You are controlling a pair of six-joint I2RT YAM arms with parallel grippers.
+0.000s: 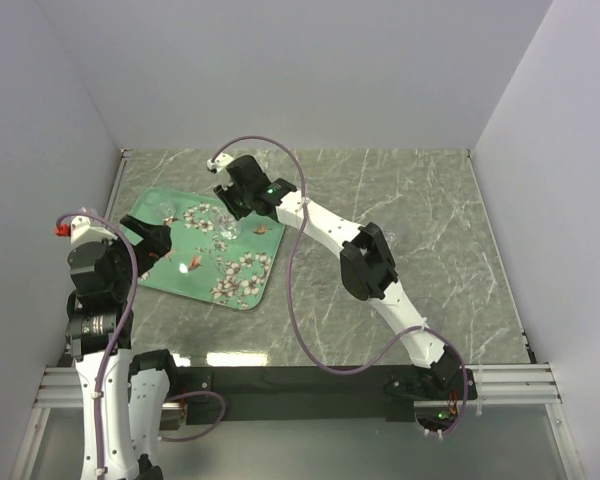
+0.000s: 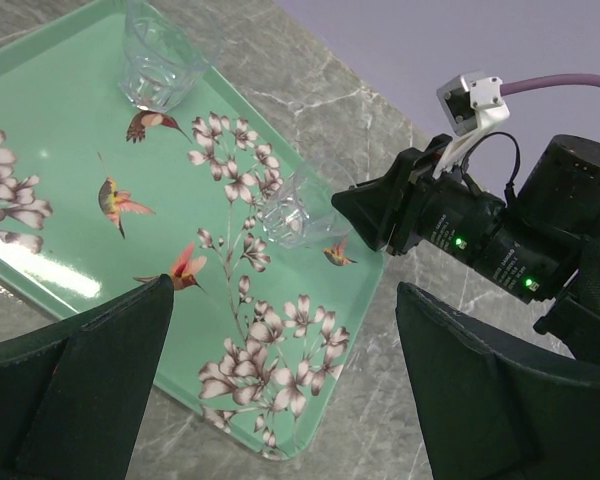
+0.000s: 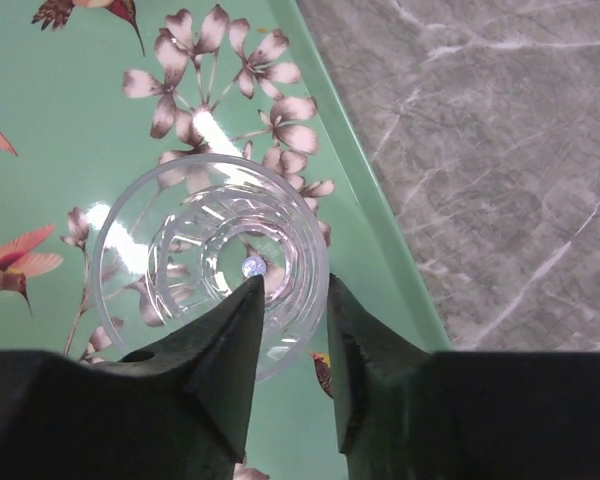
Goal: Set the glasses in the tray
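Observation:
The mint-green tray [image 1: 242,290] with blossoms lies at the left of the table. Two clear glasses stand upright in it: one [image 2: 158,62] near its far end, one [image 2: 298,212] by its right edge. My right gripper [image 3: 295,285] straddles the rim of the second glass [image 3: 205,255], one finger inside, one outside, jaws a little apart. It also shows in the top view [image 1: 230,208] and the left wrist view [image 2: 365,215]. My left gripper [image 2: 285,290] is open and empty, above the tray's left edge. Another glass shows faintly on the marble, right of my right arm.
Grey marble tabletop [image 1: 420,220] lies to the right of the tray. White walls close the back and both sides. The right arm [image 1: 365,260] stretches diagonally across the middle towards the tray.

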